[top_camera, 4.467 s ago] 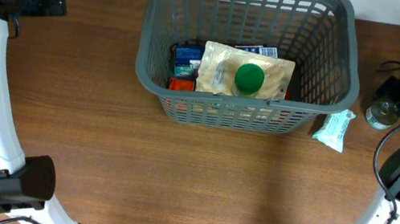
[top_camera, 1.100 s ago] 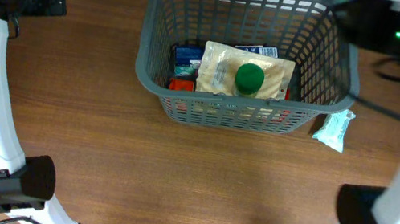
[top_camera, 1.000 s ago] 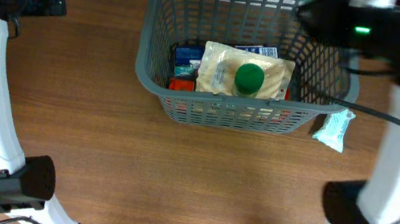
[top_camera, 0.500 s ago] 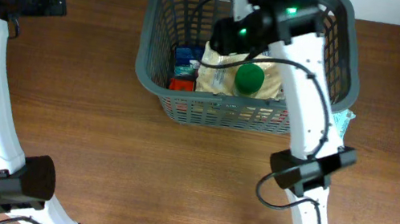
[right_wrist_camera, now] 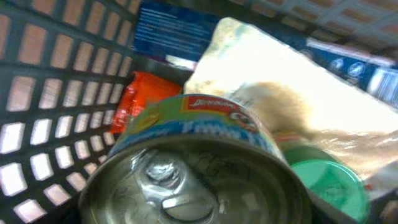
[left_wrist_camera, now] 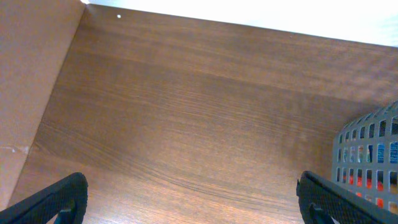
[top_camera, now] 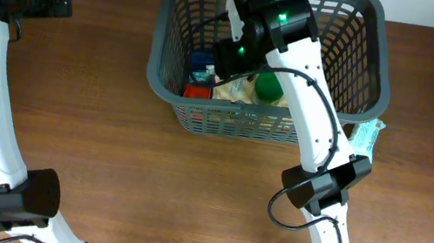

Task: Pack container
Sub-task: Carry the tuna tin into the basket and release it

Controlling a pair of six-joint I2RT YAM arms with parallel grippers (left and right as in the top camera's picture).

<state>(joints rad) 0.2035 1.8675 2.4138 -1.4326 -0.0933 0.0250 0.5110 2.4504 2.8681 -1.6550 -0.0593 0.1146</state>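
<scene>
Brown wooden table holds the big grey basket at its far side, and the right pincer is down inside it, over the left part of the pile. A shiny tin can sits right in front of that pincer, above a pale bag and a green lid, but I cannot tell if the pincer squeezes the can or stands apart. The left pincer is spread wide over the wood, well left of the basket.

Right arm reaches forward, wrist tipped down; left fingers spread wide.
</scene>
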